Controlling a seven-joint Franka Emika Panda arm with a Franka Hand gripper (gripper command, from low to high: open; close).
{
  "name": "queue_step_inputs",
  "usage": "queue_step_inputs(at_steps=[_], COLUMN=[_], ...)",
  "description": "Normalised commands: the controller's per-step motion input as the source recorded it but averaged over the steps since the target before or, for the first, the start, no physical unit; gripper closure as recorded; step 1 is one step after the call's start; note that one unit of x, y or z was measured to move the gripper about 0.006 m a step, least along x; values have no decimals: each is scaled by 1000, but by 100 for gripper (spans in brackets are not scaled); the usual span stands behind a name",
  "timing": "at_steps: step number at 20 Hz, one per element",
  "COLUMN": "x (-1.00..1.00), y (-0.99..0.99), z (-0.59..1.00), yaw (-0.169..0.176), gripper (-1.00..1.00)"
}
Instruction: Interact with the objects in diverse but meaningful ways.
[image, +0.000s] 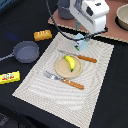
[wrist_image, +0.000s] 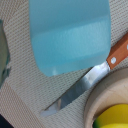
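My gripper (image: 82, 42) hangs over the far part of the striped placemat (image: 40, 80), and its fingers are open at the light blue cup (image: 82, 45). The cup takes up much of the wrist view (wrist_image: 70, 37), seen from its side, close above the mat. Beside it lies a knife with an orange-brown handle (image: 86, 59), (wrist_image: 75, 94). The yellow banana (image: 70, 62), (wrist_image: 114, 118) lies on a round tan plate (image: 61, 71), (wrist_image: 102, 92). The bread loaf (image: 42, 34), dark grey pot (image: 26, 51) and yellow packet (image: 9, 77) lie off the mat at the exterior view's left.
A fork with an orange handle (image: 65, 80) lies on the mat in front of the plate. A wooden board (image: 112, 32) at the back holds a grey pot (image: 65, 9) and a bowl (image: 122, 17). The table is covered with black cloth (image: 110, 95).
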Motion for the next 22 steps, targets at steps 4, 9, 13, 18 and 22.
queue_step_inputs(at_steps=[4,9,13,18,22], x=[211,178,305,385,329], y=[0,19,104,138,89], z=[-209,-194,-56,27,0], yaw=[38,49,45,10,20], gripper=[-100,-100,100,100,100])
